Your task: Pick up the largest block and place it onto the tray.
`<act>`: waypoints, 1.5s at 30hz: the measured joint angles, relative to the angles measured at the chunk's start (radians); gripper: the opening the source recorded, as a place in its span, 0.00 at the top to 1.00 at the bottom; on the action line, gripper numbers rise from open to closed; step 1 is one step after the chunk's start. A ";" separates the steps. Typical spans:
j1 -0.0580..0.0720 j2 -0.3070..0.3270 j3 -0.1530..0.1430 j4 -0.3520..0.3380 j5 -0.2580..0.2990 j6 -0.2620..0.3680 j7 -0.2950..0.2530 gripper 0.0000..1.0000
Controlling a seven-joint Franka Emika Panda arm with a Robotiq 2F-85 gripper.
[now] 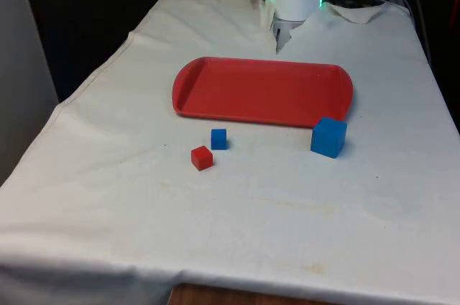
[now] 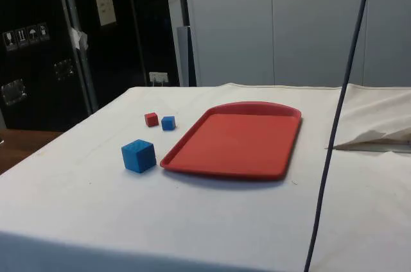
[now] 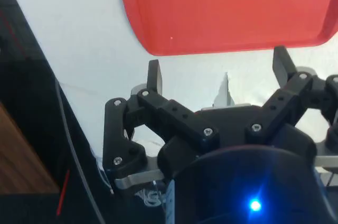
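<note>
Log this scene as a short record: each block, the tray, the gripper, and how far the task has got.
large blue block: on the cloth, just off the tray's near corner at the front view's right
small blue block: on the cloth, near side of the tray
small red block: beside the small blue block
red tray: nothing on it
gripper: open, holding nothing
task: not yet begun

White-clothed table [image 2: 77, 208] — dark cabinets [image 2: 38, 41], pale wall panels [image 2: 289, 22] behind

Large blue cube [image 1: 328, 137] stands alone on white cloth [image 1: 237, 226], just beside flat red plastic tray [image 1: 263, 90] rim; open cloth on other sides. Small blue cube [image 1: 218, 139] and small red cube [image 1: 202, 157] well apart from it.
</note>
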State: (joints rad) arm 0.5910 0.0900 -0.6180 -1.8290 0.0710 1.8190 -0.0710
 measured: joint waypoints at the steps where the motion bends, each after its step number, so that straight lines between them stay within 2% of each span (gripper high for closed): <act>1: -0.001 0.010 0.000 0.001 0.002 0.016 -0.001 0.00; 9: -0.006 0.058 -0.002 0.020 0.014 0.057 -0.011 0.00; 20: -0.010 0.146 -0.002 0.060 0.060 0.113 -0.025 0.00; 32: -0.008 0.211 0.028 0.054 0.100 0.188 -0.018 0.00; 36: -0.008 0.238 0.045 0.042 0.111 0.230 -0.011 0.00; 45: -0.008 0.290 0.061 0.039 0.140 0.280 -0.011 0.00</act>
State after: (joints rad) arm 0.5830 0.3800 -0.5570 -1.7900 0.2110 2.0990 -0.0820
